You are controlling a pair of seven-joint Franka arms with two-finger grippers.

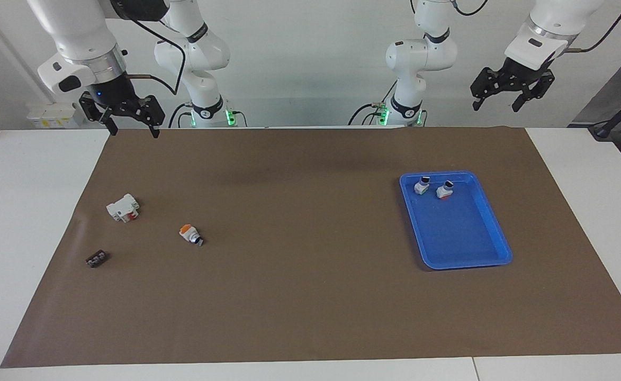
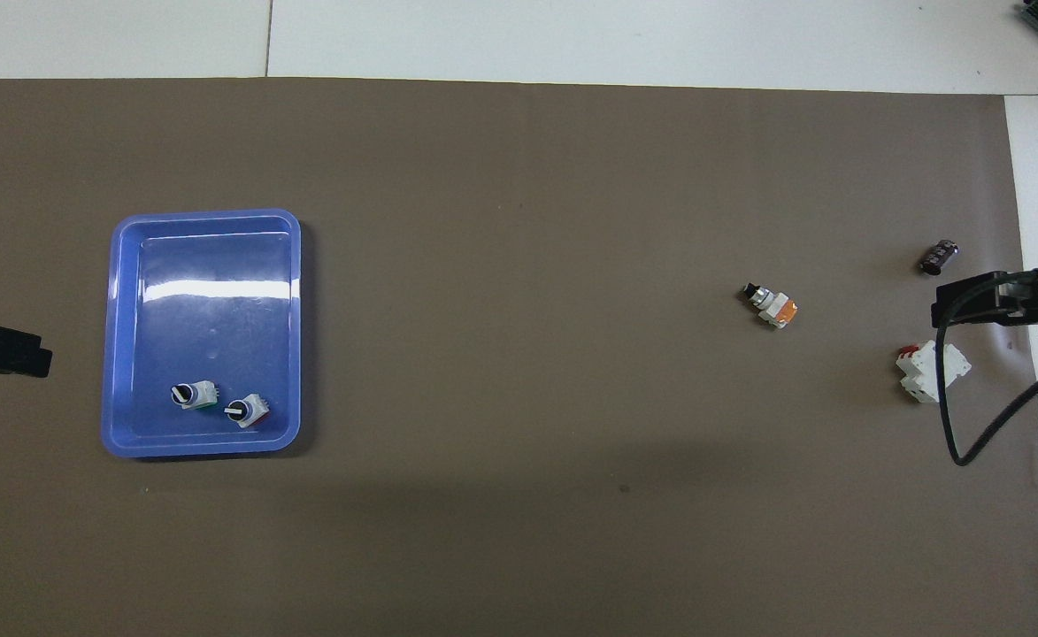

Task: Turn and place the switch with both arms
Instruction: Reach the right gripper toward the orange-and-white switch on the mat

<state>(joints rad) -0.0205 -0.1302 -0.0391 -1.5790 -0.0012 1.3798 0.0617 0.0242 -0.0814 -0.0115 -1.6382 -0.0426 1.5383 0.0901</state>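
overhead, left gripper (image 2: 1,349) mostly cut off

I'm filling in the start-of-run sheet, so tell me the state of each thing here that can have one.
Switch: lying on its side on the brown mat, untouched.
Left gripper: open, raised, empty.
Right gripper: open, raised, empty.
Blue tray: holds two like pieces, one green-ended, one red-ended.

I watch from a high camera facing my arms across the table and another steeply overhead from their end, both sharing the brown mat (image 1: 310,296) and blue tray (image 2: 120,354).
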